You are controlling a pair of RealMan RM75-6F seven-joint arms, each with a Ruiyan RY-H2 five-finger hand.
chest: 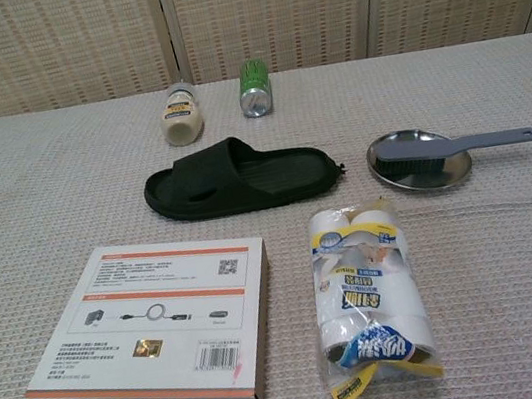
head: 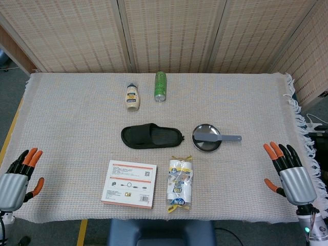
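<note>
My left hand (head: pixel 19 176) hovers at the table's front left corner, fingers spread, holding nothing. My right hand (head: pixel 289 170) is at the front right edge, fingers likewise apart and empty. Neither hand shows in the chest view. Between them lie a white and orange box (head: pixel 129 183) (chest: pixel 155 328) and a plastic pack of white rolls (head: pixel 180 183) (chest: pixel 370 296). Behind those sit a black slipper (head: pixel 152 136) (chest: pixel 237 176) and a grey brush (head: pixel 218 137) (chest: pixel 450 143) resting across a round metal plate (head: pixel 201 144) (chest: pixel 434 173).
A cream squeeze bottle (head: pixel 133 97) (chest: pixel 179 115) and a green can (head: pixel 161 86) (chest: pixel 254 87) lie at the back of the woven tablecloth (head: pixel 72 118). Wicker screens (head: pixel 169 33) stand behind the table. The cloth's fringe (head: pixel 297 107) hangs at the right edge.
</note>
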